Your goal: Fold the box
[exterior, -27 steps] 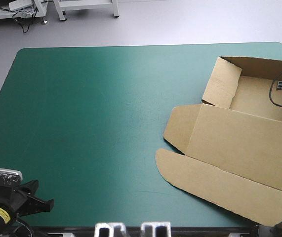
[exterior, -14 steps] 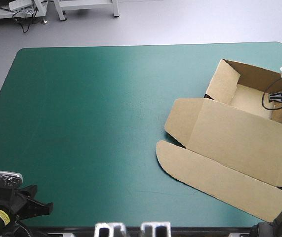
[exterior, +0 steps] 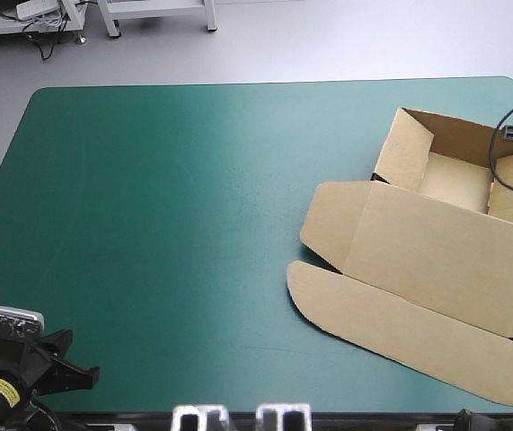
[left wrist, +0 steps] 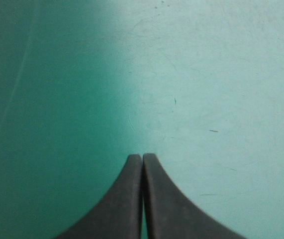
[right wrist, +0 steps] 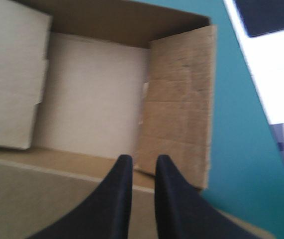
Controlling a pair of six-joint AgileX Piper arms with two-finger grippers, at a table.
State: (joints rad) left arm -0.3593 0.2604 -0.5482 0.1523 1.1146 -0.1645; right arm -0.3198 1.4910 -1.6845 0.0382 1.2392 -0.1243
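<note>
The tabletop carries the box at its right side: tray with raised walls at the far end, lid and rounded flap lying flat toward the near edge. Your right hand hovers over the tray, parted a slit and empty. Your left hand, pressed together and empty, sits well apart at the near left corner.

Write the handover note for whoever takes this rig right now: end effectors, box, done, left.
The left end effector is shut and empty over the bare teal-green table cover, near-left corner.
The right end effector has its black fingers slightly apart, gripping nothing, above the brown cardboard box, at its tray.
The box sits at the table's right side.
Done: tray walls raised.
Left: lid panel lies flat toward the near edge; probably check the wall tucks before calling it finished.
</note>
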